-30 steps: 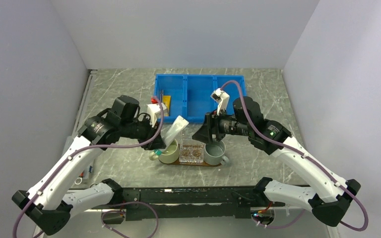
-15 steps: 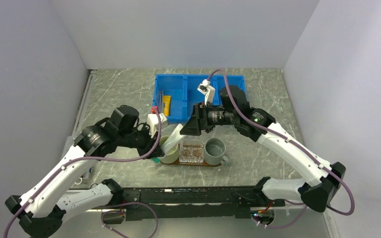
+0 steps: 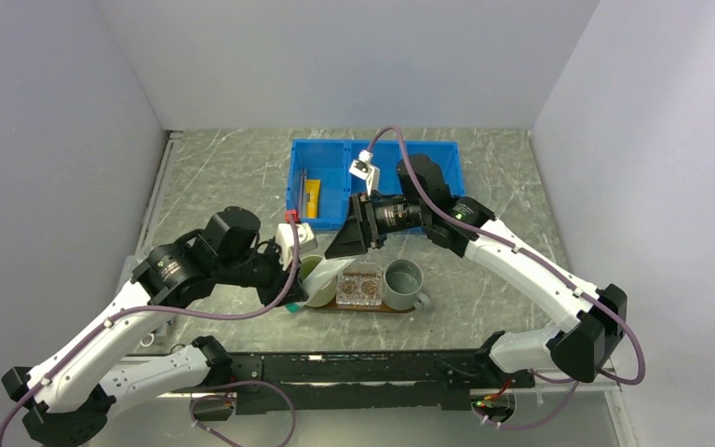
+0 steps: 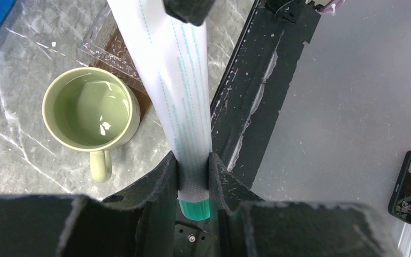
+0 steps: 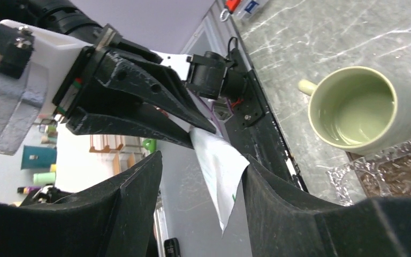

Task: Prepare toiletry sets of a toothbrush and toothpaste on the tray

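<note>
Green mug [image 4: 91, 115], grey mug [image 3: 402, 284], blue bin [image 3: 335, 142]

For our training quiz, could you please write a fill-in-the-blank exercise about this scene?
The left claw grips the white tube near its ___ end.
The clear holder sits ___ the green mug and the grey mug.
The yellow tube lies in the ___ compartment of the blue bin.
Missing: teal; between; left.

Top cam high, rear, looking fwd/down; both wrist cams close, sharing green mug [image 4: 92, 115].
</note>
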You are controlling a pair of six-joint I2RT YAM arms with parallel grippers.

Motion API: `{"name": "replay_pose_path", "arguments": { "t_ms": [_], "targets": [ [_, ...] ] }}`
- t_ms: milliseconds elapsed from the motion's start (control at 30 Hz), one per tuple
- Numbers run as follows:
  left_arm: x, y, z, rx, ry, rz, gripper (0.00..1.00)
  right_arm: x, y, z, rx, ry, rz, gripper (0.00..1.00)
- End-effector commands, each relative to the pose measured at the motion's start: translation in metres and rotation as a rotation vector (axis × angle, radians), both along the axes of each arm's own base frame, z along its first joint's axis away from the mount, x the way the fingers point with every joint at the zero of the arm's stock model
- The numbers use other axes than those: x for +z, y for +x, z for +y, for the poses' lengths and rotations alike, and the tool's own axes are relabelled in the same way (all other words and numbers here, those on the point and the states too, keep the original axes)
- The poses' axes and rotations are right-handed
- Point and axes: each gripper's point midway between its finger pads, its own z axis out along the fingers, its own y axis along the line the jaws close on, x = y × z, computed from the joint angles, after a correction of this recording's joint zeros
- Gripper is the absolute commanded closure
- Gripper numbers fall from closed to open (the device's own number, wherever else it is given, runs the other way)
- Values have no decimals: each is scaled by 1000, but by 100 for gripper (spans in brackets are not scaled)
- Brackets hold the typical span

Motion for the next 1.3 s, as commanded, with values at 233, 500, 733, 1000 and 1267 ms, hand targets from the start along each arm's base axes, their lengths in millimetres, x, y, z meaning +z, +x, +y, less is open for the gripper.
{"name": "replay_pose_path", "arguments": {
  "t_ms": [233, 500, 733, 1000, 1267],
  "targets": [
    [13, 3, -2, -9, -12, -68, 89, -5, -17, 1, 106, 30, 76, 50],
    [13, 3, -1, -10, -5, -76, 89, -9, -20, 3, 137, 28, 110, 70],
    [13, 5, 0, 0, 5, -92, 89, -11, -22, 4, 149, 33, 135, 79],
    [11, 14, 1, 36, 23, -114, 70, -14, -26, 5, 163, 32, 146, 100],
    [17, 14, 1, 26, 9, -141, 30, -4, -21, 2, 125, 28, 71, 100]
  ]
}}
